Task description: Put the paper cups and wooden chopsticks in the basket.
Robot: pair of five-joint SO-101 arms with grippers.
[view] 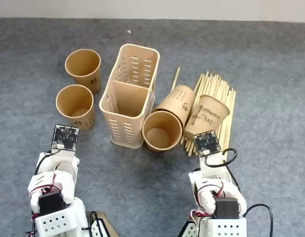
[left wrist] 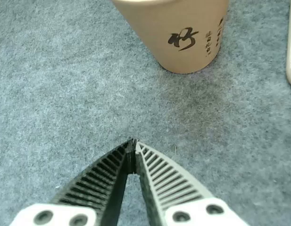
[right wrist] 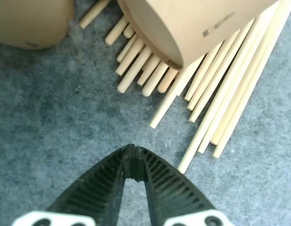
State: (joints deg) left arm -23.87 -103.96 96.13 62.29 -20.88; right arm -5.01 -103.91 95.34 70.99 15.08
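Jaws on both arms pressed together, empty, over the grey felt desk [view: 271, 59].
Tall cream slotted plastic basket [view: 128, 96] stands ahead, between the left jaws and right jaws. An upright brown paper cup [left wrist: 183, 33] sits ahead of the left jaws. Just ahead of the right jaws, a second paper cup [right wrist: 197, 23] lies on the pale wooden chopsticks [right wrist: 220, 108].

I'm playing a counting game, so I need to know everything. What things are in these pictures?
cups: five, brown; two upright left of the basket, three right of it, one lying on the chopsticks
basket: one, cream, middle, nothing in it
chopsticks: a pile, pale wood, right side
mat: one, grey, under everything
left gripper: one, black and white, shut
right gripper: one, black, shut
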